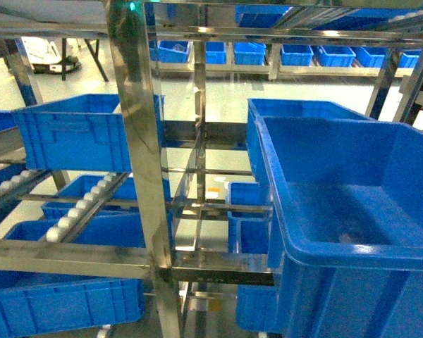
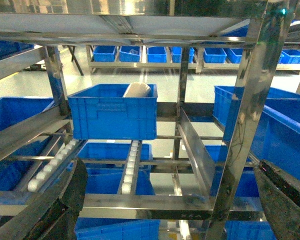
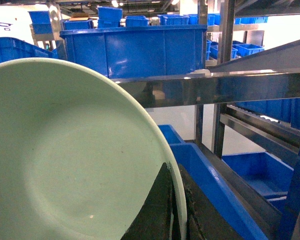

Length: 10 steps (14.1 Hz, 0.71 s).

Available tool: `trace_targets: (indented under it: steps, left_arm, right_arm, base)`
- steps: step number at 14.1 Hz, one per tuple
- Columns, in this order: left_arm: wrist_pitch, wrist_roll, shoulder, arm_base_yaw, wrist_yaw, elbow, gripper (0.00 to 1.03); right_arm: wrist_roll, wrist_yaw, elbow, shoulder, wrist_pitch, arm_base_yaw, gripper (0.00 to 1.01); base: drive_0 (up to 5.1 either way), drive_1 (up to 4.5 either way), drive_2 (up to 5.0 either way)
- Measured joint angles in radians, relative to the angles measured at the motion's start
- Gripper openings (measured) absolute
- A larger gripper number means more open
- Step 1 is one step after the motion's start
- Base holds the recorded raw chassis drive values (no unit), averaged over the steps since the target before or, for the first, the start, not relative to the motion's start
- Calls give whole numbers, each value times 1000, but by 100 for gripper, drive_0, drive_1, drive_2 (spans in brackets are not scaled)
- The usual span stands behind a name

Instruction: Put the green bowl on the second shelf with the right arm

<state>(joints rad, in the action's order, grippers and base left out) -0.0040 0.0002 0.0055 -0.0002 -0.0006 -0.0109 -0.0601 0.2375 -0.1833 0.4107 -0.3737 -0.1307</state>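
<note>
Carrying the bowl toward the rack

Looking through the head view first: no gripper and no bowl show here at all. A big blue crate [image 1: 352, 225] fills the right side, a steel upright [image 1: 137, 141] stands in the middle, and a roller track [image 1: 77, 208] slants down on the left under another blue crate [image 1: 84, 130].

Over to the left wrist view: dark finger edges sit at the bottom corners, well apart, so the left gripper [image 2: 170, 220] is spread and holds nothing. Ahead of it lies a bare steel shelf frame [image 2: 155, 202], and beyond that a crate with a white cylinder [image 2: 136, 90] inside.

Now the right wrist view, and this is the one that counts: the green bowl [image 3: 75, 160] fills the lower left of the frame, tilted on edge, its hollow facing the camera. The right gripper [image 3: 172, 210] pinches its rim, one dark finger across the inner face. So the bowl sits right in the jaws, and the right arm has it. Beyond the rim a steel shelf rail [image 3: 215, 85] runs across with a crate [image 3: 135, 50] above it; by my reading, that rail and the blue crate wall [image 3: 210, 185] just beside the jaws are what the bowl must clear.
</note>
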Motion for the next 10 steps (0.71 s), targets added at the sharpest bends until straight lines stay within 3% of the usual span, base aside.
trace_targets:
  steps: [2, 10]
  left_arm:
    - [0, 0, 0, 0, 0, 0, 98]
    - [0, 0, 0, 0, 0, 0, 98]
  right_arm:
    - [0, 0, 0, 0, 0, 0, 2]
    - [0, -15, 0, 9, -8, 8, 2]
  base:
    - [0, 405, -404]
    - [0, 0, 0]
